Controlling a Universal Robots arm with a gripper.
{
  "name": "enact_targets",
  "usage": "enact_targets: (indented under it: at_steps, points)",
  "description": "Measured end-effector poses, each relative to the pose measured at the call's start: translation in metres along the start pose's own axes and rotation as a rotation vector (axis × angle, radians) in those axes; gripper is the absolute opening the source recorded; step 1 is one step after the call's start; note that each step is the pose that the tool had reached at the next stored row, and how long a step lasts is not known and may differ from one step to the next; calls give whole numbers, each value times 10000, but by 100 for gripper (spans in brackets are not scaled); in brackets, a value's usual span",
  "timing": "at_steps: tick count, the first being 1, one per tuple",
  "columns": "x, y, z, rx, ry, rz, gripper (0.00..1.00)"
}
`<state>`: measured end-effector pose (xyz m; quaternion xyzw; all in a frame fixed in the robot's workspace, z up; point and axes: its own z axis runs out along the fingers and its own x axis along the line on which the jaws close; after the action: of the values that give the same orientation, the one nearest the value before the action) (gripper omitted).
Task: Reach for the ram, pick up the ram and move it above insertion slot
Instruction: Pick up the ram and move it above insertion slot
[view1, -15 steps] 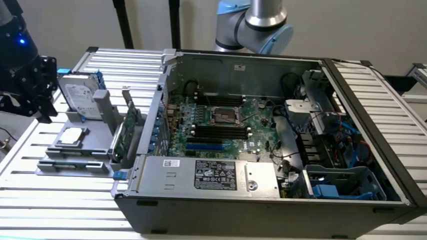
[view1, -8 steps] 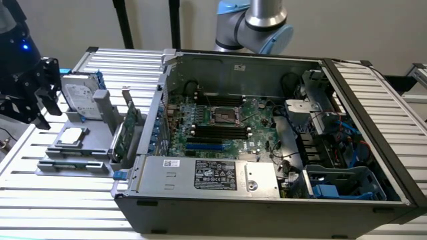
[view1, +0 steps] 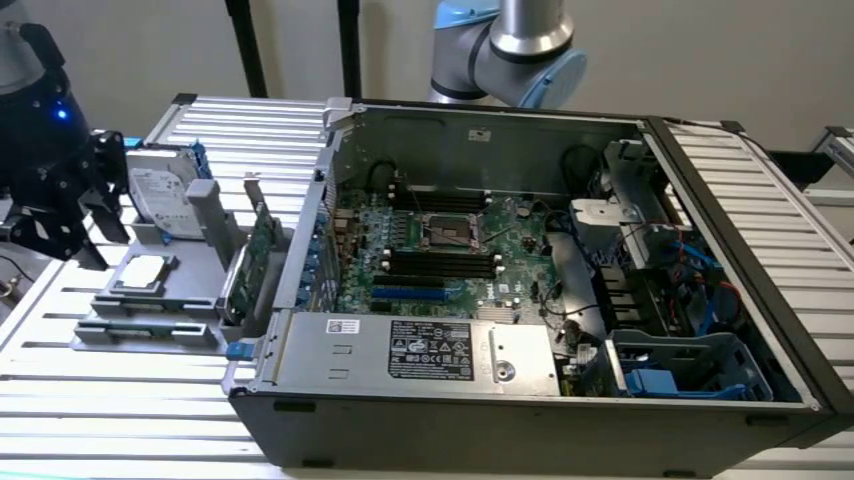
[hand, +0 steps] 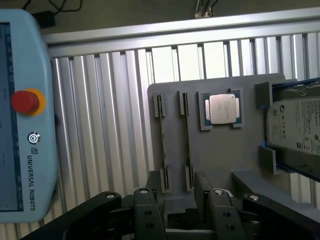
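The claw (hand: 176, 191) is partly open and holds nothing: its two dark fingers (hand: 150, 212) stand apart over the near end of a gray tray (hand: 250, 160), and between them only the tray's own edge shows. The fingers do not touch the tray. The ram (hand: 186, 140) is seated on edge in one of the tray's two long slots and shows as a thin dark strip; a second strip (hand: 163, 145) just like it sits in the neighbouring slot, and the near ends of both run in between the fingers. Beside the slots the tray also carries a square processor chip (hand: 222, 109) lying flat in its recess and a silver hard drive (hand: 297, 127) in a blue frame. In the exterior view a green expansion card (view1: 250, 268) stands upright at the tray's side nearest the computer case (view1: 534, 425). The case lies open on the slatted metal table (hand: 110, 125), well apart from the claw, towards the exterior view's right. Inside it are the motherboard (view1: 521, 235) with its rows of black memory slots (view1: 434, 262), a silver power supply (view1: 414, 350) along the front wall, and a blue-gray drive cage (view1: 681, 365) in the corner. A pale teach pendant (hand: 30, 150) with a red button lies on the table beside the tray.
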<state>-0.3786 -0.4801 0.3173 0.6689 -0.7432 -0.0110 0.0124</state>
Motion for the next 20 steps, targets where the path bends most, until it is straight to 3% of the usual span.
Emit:
enact_targets:
  at_steps: [20]
  points:
    - [52,-18,363,0,1,0,42]
